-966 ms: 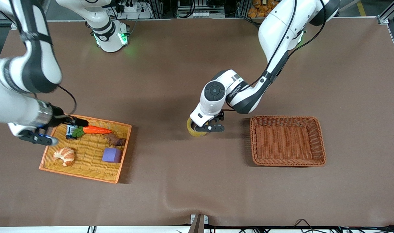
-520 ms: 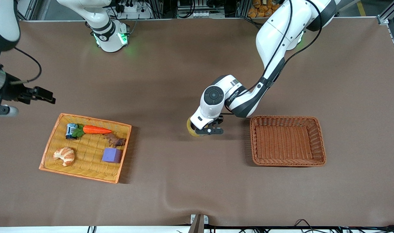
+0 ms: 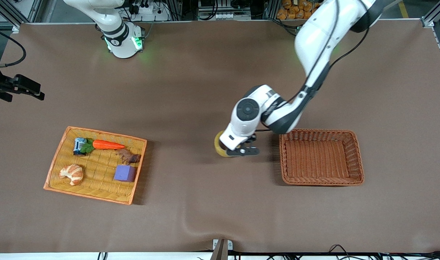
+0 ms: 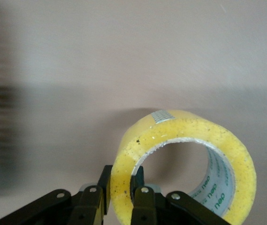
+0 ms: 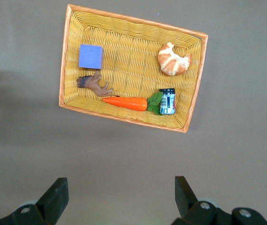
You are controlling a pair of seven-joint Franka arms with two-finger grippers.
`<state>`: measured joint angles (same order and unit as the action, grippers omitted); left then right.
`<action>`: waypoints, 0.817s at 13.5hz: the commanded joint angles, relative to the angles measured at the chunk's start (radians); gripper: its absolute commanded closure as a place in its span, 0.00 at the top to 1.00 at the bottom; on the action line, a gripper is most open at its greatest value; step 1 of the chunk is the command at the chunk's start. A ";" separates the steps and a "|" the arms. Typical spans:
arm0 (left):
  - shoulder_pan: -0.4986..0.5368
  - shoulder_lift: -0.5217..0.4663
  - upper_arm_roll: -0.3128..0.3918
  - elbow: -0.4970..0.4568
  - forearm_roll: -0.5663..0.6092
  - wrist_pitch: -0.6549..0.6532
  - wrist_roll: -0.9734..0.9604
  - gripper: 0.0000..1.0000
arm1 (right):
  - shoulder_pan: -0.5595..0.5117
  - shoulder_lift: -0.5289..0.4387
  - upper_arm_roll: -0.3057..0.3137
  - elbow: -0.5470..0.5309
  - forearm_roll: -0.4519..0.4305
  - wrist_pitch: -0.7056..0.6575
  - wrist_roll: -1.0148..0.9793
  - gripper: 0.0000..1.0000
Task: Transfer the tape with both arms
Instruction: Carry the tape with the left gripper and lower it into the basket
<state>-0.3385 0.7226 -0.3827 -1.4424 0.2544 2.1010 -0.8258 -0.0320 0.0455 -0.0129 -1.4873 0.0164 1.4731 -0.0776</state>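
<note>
Left end effector [image 3: 241, 151] clamped on the tape [image 3: 220, 146]: in the left wrist view one finger [image 4: 141, 199] sits inside the hole, the other against the outer face, pinching the yellow wall of the roll [image 4: 185, 159]. Roll is held roughly flat, hole facing up. It sits mid-tabletop [image 3: 191, 90], between the two baskets and just beside the rim of the brown wicker basket [image 3: 357, 155] at the left arm's end; a narrow strip of bare cloth separates them. Whether the roll touches the cloth cannot be told.

Brown basket holds nothing visible; its interior is open from above.

Right end effector [image 3: 23, 88] is up at the edge of the front view, at the right arm's end, fingers [image 5: 56, 199] spread wide with nothing between them. Right wrist view looks down on the orange tray [image 5: 65, 56], holding a purple cube [image 5: 90, 56], croissant [image 5: 173, 58], carrot [image 5: 126, 102], small can [image 5: 167, 101] and a brown figure [image 5: 92, 84].

Wide bare tabletop lies between tray and tape, and along the edge nearest the front camera. A ripple in the cloth [image 3: 191, 225] shows near that edge.
</note>
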 commanded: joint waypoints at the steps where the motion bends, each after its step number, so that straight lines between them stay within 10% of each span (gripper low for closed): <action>1: 0.120 -0.169 -0.050 -0.052 -0.003 -0.186 0.023 0.00 | -0.023 0.014 0.021 0.025 0.005 -0.019 0.030 1.00; 11: 0.519 -0.164 -0.051 -0.145 -0.001 -0.194 0.455 0.00 | -0.005 0.010 0.021 -0.002 0.005 0.001 0.130 1.00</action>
<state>0.0979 0.5582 -0.4133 -1.5638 0.2541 1.8893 -0.4912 -0.0309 0.0552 0.0028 -1.4873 0.0171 1.4746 0.0326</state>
